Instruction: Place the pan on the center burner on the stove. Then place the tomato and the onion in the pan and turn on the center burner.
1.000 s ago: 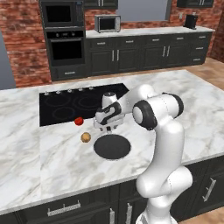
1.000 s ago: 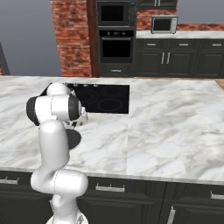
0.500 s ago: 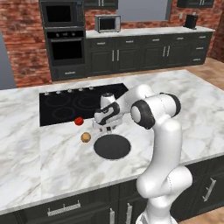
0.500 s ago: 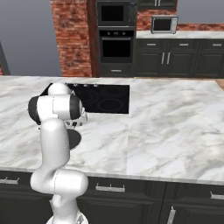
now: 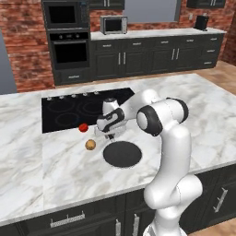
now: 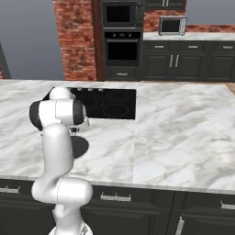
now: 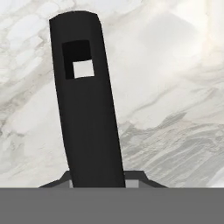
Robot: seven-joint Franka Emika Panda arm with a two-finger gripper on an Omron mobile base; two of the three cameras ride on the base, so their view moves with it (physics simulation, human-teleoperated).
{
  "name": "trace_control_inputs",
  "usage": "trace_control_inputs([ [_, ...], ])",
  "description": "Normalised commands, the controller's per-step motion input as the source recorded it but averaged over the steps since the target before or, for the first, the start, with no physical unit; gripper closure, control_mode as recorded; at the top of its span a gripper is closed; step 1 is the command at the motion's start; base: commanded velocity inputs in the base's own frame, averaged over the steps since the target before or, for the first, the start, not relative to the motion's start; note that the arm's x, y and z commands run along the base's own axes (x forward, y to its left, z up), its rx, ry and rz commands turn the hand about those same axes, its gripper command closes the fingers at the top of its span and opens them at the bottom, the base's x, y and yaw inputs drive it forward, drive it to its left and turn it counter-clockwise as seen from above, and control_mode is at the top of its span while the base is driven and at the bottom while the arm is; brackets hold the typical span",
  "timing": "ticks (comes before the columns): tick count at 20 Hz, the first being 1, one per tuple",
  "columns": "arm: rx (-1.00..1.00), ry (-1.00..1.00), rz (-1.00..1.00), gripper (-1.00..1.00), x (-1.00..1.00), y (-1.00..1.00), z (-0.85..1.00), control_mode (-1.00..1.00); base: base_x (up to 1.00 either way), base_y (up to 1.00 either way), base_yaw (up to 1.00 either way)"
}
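Observation:
The pan [image 5: 122,154], round and dark, lies on the marble counter in front of the stove [image 5: 55,120]. Its short black handle [image 7: 85,122] points toward the cooktop and has a square hole near its end. My gripper [image 5: 107,133] is down at that handle. In the hand view the gripper [image 7: 98,181] has a tip pressed on each side of the handle, so it is shut on it. The red tomato [image 5: 83,127] rests at the cooktop's front edge. The tan onion [image 5: 91,144] sits on the marble just left of the pan. The center burner [image 5: 89,109] is bare.
A row of small silver knobs [image 5: 73,96] runs along the far side of the cooktop. Open marble counter [image 5: 203,115] stretches to the right. My own arm hides part of the pan [image 6: 81,146] in the right base view.
The jaws have closed from wide open onto the pan's handle. The tomato and onion stay where they were.

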Motion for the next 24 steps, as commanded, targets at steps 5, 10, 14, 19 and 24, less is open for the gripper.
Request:
trace_control_inputs([
  [5, 0.0, 0.0, 0.0, 1.0, 0.0, -0.15, -0.2, -1.0, 0.0, 0.0, 0.0],
  [10, 0.01, 0.0, -0.07, 1.0, -0.01, -0.31, -0.04, -1.0, 0.0, 0.0, 0.0],
  [14, 0.07, 0.0, -0.17, 1.0, -0.07, -0.39, 0.02, -1.0, 0.0, 0.0, 0.0],
  [19, 0.1, 0.04, -0.25, 1.0, -0.19, -0.51, 0.23, -1.0, 0.0, 0.0, 0.0],
  [24, 0.12, 0.08, -0.42, 1.0, -0.64, -0.62, 0.29, -1.0, 0.0, 0.0, 0.0],
])
